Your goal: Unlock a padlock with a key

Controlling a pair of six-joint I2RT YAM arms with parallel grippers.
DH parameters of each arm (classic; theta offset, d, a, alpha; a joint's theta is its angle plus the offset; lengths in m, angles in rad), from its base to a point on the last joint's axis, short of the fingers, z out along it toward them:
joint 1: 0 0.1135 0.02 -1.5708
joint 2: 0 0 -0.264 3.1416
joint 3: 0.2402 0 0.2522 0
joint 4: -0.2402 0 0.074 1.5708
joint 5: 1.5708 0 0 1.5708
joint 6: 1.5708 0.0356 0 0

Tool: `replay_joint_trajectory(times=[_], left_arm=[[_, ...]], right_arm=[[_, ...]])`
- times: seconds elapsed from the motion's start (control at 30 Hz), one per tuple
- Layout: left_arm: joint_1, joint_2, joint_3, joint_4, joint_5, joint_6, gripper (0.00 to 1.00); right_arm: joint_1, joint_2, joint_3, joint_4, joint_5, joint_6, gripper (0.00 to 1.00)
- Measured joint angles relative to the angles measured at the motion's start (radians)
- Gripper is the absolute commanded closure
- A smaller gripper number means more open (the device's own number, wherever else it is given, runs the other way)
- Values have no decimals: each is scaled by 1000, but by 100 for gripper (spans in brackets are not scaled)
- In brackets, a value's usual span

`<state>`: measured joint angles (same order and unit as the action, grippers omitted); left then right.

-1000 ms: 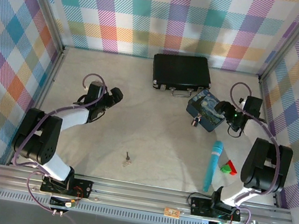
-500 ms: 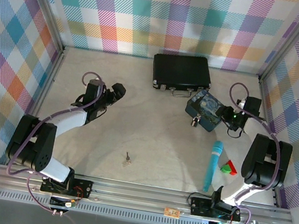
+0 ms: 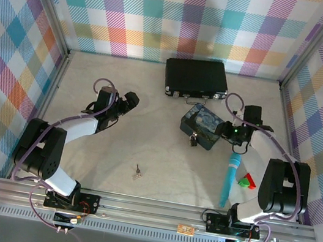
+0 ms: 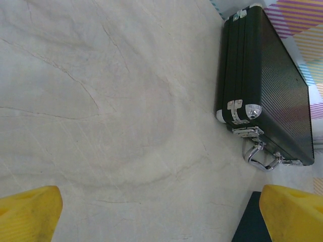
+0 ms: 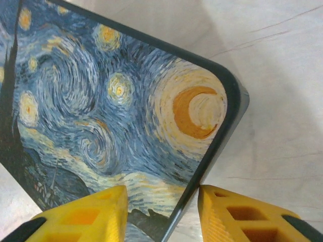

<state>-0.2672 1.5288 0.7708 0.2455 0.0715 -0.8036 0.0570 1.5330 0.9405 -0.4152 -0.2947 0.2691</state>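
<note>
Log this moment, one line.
left end effector: open | right end effector: gripping tin edge | padlock: at tin's edge | key: loose on table

Black briefcase [image 3: 196, 76] with silver latches [image 4: 237, 107] by the plaid back wall [image 3: 166, 16], blue starry-night tin [image 3: 201, 126] just in front of it, turquoise stick [image 3: 228, 179] nearer the front, red and green pieces [image 3: 246, 182] beside it, pale tabletop [image 3: 146, 137]

Bright checked walls [image 3: 167, 10] of pink, blue, yellow and green on three sides, silver metal posts [image 3: 51, 6] in the back corners, a pale creamy table top [image 3: 148, 125] with thin crack-like lines, a silver rail [image 3: 153, 209] along the near edge, soft even light all over.
</note>
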Motion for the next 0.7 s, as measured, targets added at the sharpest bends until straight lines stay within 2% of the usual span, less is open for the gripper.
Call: replay_joint_trajectory(times=[0.07,0.17,0.23,0.43,0.7], left_arm=[[0,-6,-3,-1,0,4,0],[0,-43,-16,-16,-1,17,0],[0,-76,-21,-37,-2,35,0],[0,-188,-30,-110,-4,95,0],[0,-294,-37,-194,-23,147,0]], right_arm=[[40,27,26,-1,2,1,55],[114,88,85,5,3,13,44],[165,138,131,6,6,24,40],[279,294,313,2,6,41,41],[390,544,658,-32,14,44,43]])
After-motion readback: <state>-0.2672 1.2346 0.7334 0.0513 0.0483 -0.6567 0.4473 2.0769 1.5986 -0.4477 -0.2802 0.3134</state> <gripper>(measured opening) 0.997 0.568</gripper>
